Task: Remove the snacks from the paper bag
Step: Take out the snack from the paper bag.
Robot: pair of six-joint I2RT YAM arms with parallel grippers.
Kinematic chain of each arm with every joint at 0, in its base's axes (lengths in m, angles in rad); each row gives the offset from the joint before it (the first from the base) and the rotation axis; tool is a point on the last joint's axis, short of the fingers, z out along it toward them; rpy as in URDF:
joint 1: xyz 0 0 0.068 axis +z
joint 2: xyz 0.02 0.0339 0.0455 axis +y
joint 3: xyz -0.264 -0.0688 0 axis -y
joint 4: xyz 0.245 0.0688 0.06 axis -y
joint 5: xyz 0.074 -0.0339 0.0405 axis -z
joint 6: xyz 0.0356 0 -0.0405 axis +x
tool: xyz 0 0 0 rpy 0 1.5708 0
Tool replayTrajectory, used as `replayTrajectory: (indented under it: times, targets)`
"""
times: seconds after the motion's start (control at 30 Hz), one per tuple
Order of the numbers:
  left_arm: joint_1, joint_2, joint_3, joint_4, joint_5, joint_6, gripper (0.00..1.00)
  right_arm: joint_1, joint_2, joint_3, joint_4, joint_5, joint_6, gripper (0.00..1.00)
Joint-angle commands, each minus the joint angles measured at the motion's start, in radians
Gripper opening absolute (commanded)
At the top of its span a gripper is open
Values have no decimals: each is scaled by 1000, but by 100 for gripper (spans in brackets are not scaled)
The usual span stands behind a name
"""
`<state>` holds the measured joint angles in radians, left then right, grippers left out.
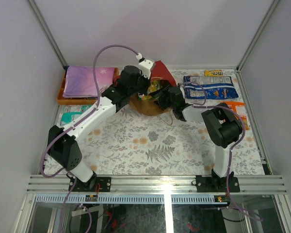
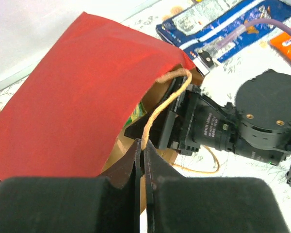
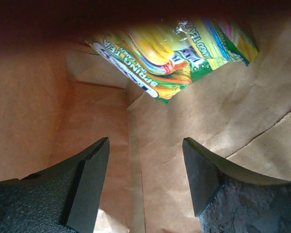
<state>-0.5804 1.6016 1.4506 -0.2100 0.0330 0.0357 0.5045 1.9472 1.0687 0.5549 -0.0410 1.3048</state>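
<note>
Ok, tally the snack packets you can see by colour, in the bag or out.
Blue-white bag: 1
Yellow bar: 1
Orange packet: 1
Teal packet: 1
Green-yellow candy bag, inside the paper bag: 1
Total: 5

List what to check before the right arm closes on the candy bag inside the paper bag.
1. Left jaws shut on the loop handle, holding the paper bag mouth open: ok.
2. Right jaws open, inside the bag: ok.
3. Green-yellow candy bag in view ahead of the right jaws: ok.
4. Candy bag between the right jaws: not ok, it lies beyond the tips.
5. Other snacks inside: cannot tell.
</note>
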Motion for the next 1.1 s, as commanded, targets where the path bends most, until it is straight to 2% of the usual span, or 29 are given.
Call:
replayTrajectory:
  times: [0.0,0.1,0.23,0.37,0.57,0.7,0.8,1.07]
  targets:
    - [-65,2,-33,-1,-100,88,0,34,43,46,50,88,139,69]
    - [-102,23,-34,-8,-178,105,0,64,48,37,58,160,146,70]
    - [-111,21,-30,-6,-159,66,0,111,36,-18,46,243,150,74]
    - [-110,8,-19,-16,-171,26,0,124,44,-101,86,329,188,74]
    - [-98,21,-24,-29,-204,-137,0,115,55,-121,91,433,102,73]
    - [-98,30,-76,22,-237,-250,0,97,104,-98,162,394,91,70]
    - [-98,42,-86,30,-253,-272,0,95,134,-44,116,408,108,69]
    - [-96,87,-40,23,-286,-285,0,91,300,168,-42,400,282,72]
